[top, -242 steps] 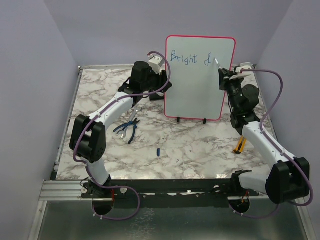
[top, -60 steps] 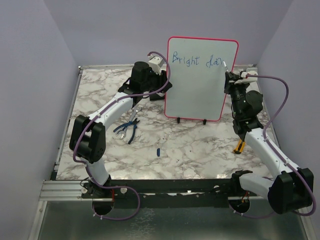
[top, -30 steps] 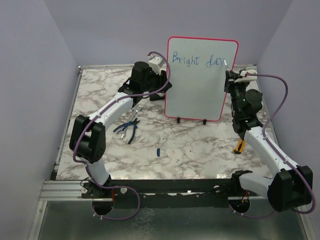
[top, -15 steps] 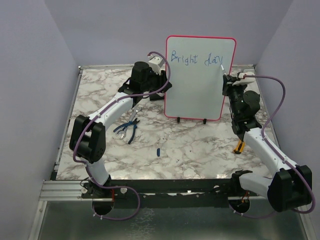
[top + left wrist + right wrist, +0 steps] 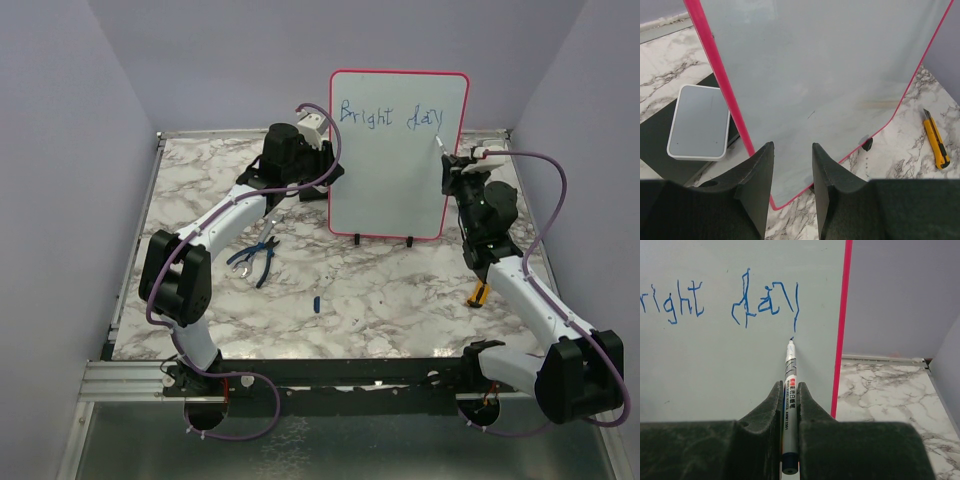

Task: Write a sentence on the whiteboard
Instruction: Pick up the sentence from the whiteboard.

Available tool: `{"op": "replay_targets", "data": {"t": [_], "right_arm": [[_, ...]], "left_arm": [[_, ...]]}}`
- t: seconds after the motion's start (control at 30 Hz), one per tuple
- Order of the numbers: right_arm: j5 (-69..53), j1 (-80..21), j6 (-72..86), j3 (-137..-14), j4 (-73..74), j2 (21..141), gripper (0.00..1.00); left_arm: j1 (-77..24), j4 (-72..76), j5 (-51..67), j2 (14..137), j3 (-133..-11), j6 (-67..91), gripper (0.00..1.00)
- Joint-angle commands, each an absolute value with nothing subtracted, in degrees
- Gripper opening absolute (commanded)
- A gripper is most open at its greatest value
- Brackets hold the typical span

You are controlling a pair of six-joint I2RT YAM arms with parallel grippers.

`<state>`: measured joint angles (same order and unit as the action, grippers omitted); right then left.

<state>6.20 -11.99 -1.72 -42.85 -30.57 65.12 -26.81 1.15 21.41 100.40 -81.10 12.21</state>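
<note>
The whiteboard (image 5: 390, 180) stands upright at the back of the marble table, red-framed. Blue words "Bright day" (image 5: 390, 117) run along its top; in the right wrist view I read "right day" (image 5: 765, 305). My right gripper (image 5: 452, 165) (image 5: 789, 386) is shut on a white marker (image 5: 790, 375), tip on the board just under the tail of the "y", close to the red right edge. My left gripper (image 5: 328, 165) (image 5: 792, 147) sits at the board's left edge, jaws apart, with the board's bare face (image 5: 830, 75) showing beyond the gap and nothing pinched between them.
Blue-handled pliers (image 5: 255, 262) and a small blue cap (image 5: 316, 302) lie on the table in front of the left arm. A yellow utility knife (image 5: 480, 292) (image 5: 936, 140) lies near the right arm. A white-topped block (image 5: 699, 122) rests by the board's left side.
The marker has come down and slightly left, drawing the tail of the "y". The board's top has shifted a little to the left. The left arm has stayed put.
</note>
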Motion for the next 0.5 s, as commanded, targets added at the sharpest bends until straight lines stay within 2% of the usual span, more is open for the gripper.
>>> {"op": "replay_targets", "data": {"t": [0.0,0.47], "right_arm": [[4.7,-11.8,-1.2,-42.2,-29.7,64.0,0.01],[5.5,-11.8,-0.7,-40.6,-29.2,58.4,0.01]], "left_arm": [[-27.2,1.8,21.8,97.6,-80.8,12.2,0.38],[-27.3,1.7,21.2,97.6,-80.7,12.3,0.38]]}}
